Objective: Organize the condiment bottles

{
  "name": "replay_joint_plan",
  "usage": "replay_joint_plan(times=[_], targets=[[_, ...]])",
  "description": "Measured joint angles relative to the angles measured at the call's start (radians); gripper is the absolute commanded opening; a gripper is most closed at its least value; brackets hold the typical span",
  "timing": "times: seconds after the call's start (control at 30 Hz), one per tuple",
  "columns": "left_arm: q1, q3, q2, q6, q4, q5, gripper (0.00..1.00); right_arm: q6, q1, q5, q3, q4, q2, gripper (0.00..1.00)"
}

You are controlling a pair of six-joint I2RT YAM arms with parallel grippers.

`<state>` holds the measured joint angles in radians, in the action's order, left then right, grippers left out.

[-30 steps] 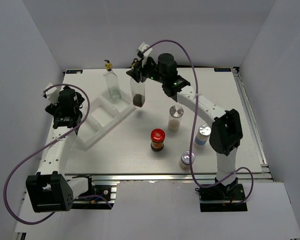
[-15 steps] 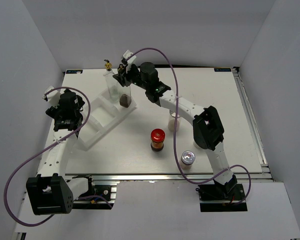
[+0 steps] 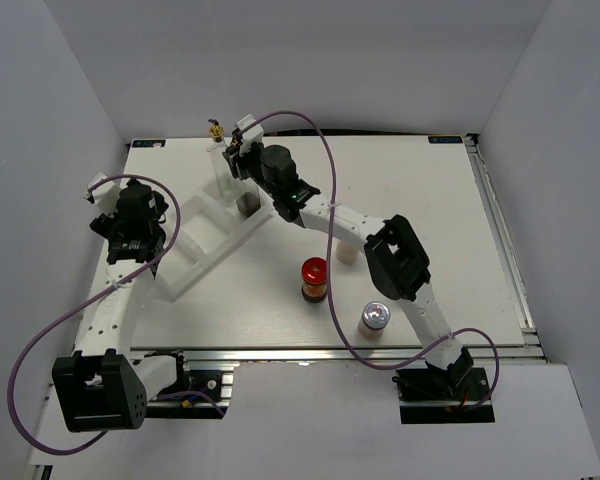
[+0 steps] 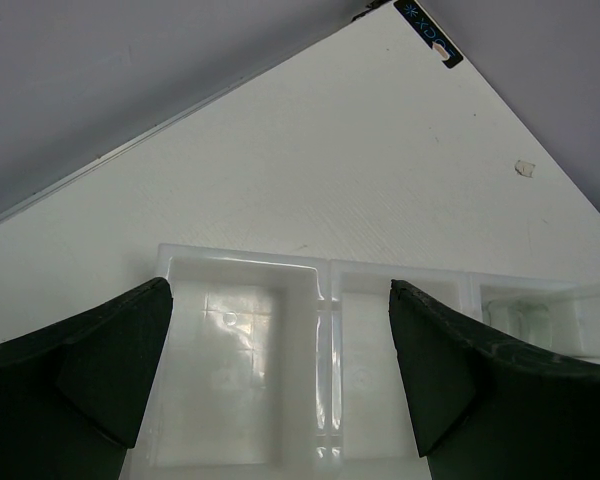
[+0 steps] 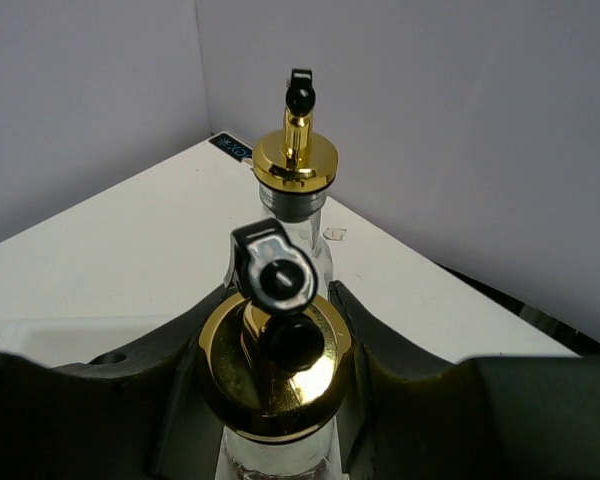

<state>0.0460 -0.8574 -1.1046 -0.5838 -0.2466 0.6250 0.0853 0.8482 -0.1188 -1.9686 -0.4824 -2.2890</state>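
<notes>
Condiment bottles are split between rack and table. The right gripper (image 5: 277, 335) is clenched on a tall glass bottle (image 3: 247, 198) (a dark layer sits at its bottom), pinching the neck just under the gold pourer at the far end of the white rack (image 3: 193, 256), just beside the second glass bottle (image 5: 297, 168). The left gripper (image 4: 280, 340) hangs over the rack with its jaws wide apart, grasping nothing. On the table (image 3: 460, 220) stand the red-capped jar (image 3: 315, 279) and a silver-lidded shaker (image 3: 375, 318); another shaker (image 3: 347, 252) peeks from under the right arm.

Rack (image 4: 325, 330) near compartments free; bottles (image 5: 296, 160) crowd far end.
</notes>
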Motion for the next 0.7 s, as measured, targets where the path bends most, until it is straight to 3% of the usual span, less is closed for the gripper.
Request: replay_joint_plan(times=[0.13, 0.23, 0.27, 0.33, 0.43, 0.47, 0.7], targets=[[0.0, 0.0, 0.0, 0.0, 0.0, 0.0, 0.98, 0.001, 0.016, -0.056, 0.005, -0.013, -0.01, 0.0], [0.0, 0.0, 0.0, 0.0, 0.0, 0.0, 0.98, 0.0, 0.023, -0.089, 0.014, -0.046, -0.01, 0.27], [0.0, 0.0, 0.0, 0.0, 0.0, 0.0, 0.98, -0.001, 0.024, -0.096, 0.019, -0.057, -0.01, 0.53], [0.0, 0.0, 0.0, 0.0, 0.0, 0.0, 0.98, -0.006, 0.026, -0.103, 0.035, -0.085, -0.01, 0.78], [0.0, 0.0, 0.0, 0.0, 0.0, -0.003, 0.98, -0.013, 0.03, -0.112, 0.055, -0.137, -0.008, 0.82], [0.0, 0.0, 0.0, 0.0, 0.0, -0.003, 0.98, -0.016, 0.031, -0.114, 0.063, -0.148, -0.004, 0.89], [0.0, 0.0, 0.001, -0.004, 0.0, -0.016, 0.98, -0.031, 0.031, -0.124, 0.102, -0.148, 0.034, 0.89]])
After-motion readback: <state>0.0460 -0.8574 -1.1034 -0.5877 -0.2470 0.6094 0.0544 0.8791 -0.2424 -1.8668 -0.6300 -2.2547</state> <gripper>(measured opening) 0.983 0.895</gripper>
